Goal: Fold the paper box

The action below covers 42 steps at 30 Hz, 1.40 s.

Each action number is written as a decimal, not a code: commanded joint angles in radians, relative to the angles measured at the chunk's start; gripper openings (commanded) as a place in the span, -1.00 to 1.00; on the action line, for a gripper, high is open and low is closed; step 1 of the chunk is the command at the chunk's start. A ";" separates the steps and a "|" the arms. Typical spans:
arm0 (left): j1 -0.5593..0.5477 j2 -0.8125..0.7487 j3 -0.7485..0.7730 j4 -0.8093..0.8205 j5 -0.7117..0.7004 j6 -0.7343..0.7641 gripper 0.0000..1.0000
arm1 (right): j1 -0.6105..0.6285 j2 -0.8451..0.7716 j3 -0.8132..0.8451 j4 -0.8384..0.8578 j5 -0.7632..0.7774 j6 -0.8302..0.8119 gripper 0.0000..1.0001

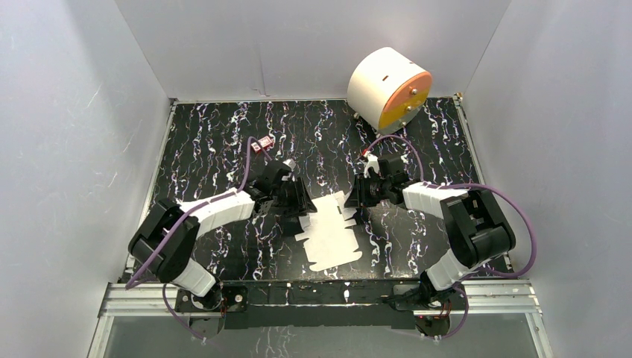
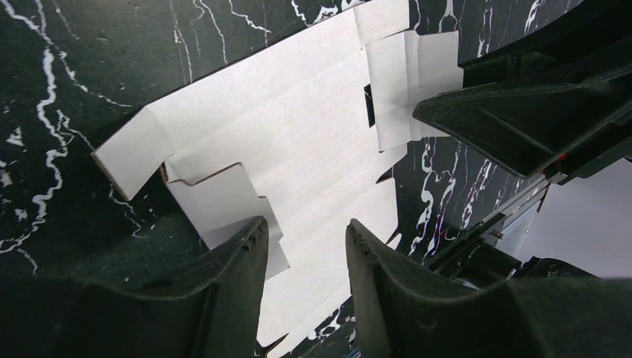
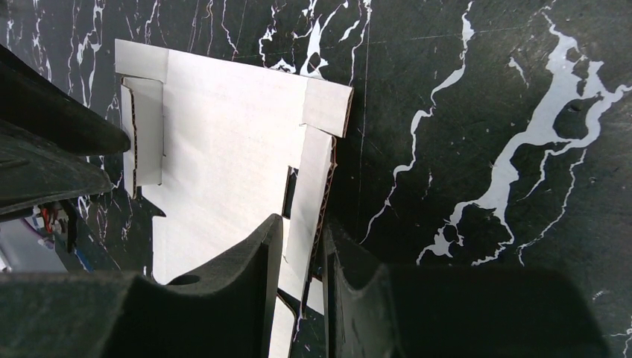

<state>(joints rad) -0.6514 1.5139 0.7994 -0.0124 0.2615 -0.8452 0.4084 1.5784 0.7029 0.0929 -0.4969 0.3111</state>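
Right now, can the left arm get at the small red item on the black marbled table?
Probably yes: the small red item lies uncovered just beyond the left gripper, bare table between.

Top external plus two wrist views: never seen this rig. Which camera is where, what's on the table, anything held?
Two robot arms are bolted at the near edge of the table, each ending in a two-finger gripper. The top view looks down from above and behind them. The other two are cameras on the wrists, so the dark shapes at the bottom are each arm's own fingers. On the black marbled surface lies the paper box, a flat unfolded sheet. Further back are a white cylinder with an orange face and a small red item. The left gripper is open over the sheet's edge. The right gripper straddles a side flap; pinched or not, I cannot tell.
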 commanded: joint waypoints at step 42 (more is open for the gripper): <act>0.122 -0.260 -0.279 -0.092 -0.053 -0.014 0.04 | 0.018 0.088 -0.001 0.113 -0.118 0.027 -0.05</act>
<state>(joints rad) -0.5331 1.2476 0.5419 -0.1555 0.1497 -0.8322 0.4160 1.6405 0.7033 0.1432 -0.5716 0.3199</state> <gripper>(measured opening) 0.539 0.480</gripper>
